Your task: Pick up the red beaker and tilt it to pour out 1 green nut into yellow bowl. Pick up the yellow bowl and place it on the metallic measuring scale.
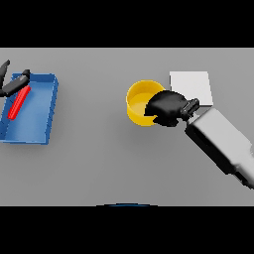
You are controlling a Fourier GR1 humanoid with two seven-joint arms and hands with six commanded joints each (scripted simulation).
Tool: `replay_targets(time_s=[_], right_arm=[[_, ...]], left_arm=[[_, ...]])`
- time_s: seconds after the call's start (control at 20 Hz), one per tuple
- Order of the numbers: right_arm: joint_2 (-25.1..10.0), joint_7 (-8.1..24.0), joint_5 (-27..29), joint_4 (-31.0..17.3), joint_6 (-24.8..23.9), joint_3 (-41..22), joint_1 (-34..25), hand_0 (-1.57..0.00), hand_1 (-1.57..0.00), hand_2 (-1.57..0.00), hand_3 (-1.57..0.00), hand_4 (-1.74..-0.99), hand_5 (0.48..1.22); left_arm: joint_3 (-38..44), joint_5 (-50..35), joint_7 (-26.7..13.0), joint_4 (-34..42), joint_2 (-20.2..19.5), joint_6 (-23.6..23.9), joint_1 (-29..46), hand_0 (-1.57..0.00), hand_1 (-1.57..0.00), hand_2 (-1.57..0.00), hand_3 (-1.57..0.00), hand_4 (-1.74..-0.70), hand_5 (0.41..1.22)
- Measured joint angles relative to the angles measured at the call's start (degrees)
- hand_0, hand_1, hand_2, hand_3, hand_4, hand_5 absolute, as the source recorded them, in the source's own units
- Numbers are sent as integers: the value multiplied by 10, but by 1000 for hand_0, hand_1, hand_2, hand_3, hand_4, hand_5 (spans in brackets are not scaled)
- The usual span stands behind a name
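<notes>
step: I read this as the 2nd half of the job, getting hold of the yellow bowl (141, 102) to carry it to the scale. No lift yet as far as I can see; bowl looks flat on the grey table (99, 158).
right hand: my right hand (167, 107) is over the bowl's near-right rim, fingers curled down across the edge. Looks like a grip on the rim, tho I can't see the fingertips inside the bowl.
bowl: directly under and to the left of the R hand, upright, mouth up. Can't tell if a green nut is in it; hand covers part of the inside.
scale: pale square plate, the measuring scale (192, 87), sits just beyond the R hand, a bit to its right, close to the bowl.
left hand: my left hand (9, 82) is far off to the left at frame edge, at the far corner of the blue tray (40, 110). Fingers, cannot tell.
beaker: red beaker (19, 103) lies on its side in the tray, just near side of the L hand; touching or not, can't say.
next: I judge it needs a firm rim hold, straight lift, short carry away + right, set down level on the plate centre.
risk: one-sided rim grip may tip the bowl.
</notes>
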State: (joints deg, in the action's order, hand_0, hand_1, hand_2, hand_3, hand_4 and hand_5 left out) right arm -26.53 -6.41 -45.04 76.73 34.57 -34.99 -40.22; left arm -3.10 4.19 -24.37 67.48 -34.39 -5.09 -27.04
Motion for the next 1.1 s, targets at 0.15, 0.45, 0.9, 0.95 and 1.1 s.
replay_targets(time_s=[0.15,0.45,0.9,0.95,1.1], right_arm=[[-12,16,7,20,4,13,14,-1530,-1568,-1518,-1177,-1740,1220],[-50,14,-2,-28,-53,57,-16,-1560,-1570,-1533,-1156,-1741,1221],[-61,-12,-13,-204,-134,92,-61,-1570,-1571,-1533,-1159,-1741,1221],[-62,-19,-13,-224,-139,94,-66,-1570,-1571,-1517,-1170,-1741,1221],[-51,-32,-12,-265,-165,99,-66,-1570,-1571,-1450,-1240,-1741,1221]], left_arm=[[1,-4,1,5,0,-3,0,1,1,1,1,-806,703],[4,-13,-25,20,3,-1,3,1,1,1,1,-837,737],[6,-20,-56,51,0,6,19,1,1,1,1,-858,768],[6,-19,-62,45,-1,4,16,1,1,1,1,-862,773],[0,-15,-67,43,6,7,10,1,1,1,1,-864,789]])
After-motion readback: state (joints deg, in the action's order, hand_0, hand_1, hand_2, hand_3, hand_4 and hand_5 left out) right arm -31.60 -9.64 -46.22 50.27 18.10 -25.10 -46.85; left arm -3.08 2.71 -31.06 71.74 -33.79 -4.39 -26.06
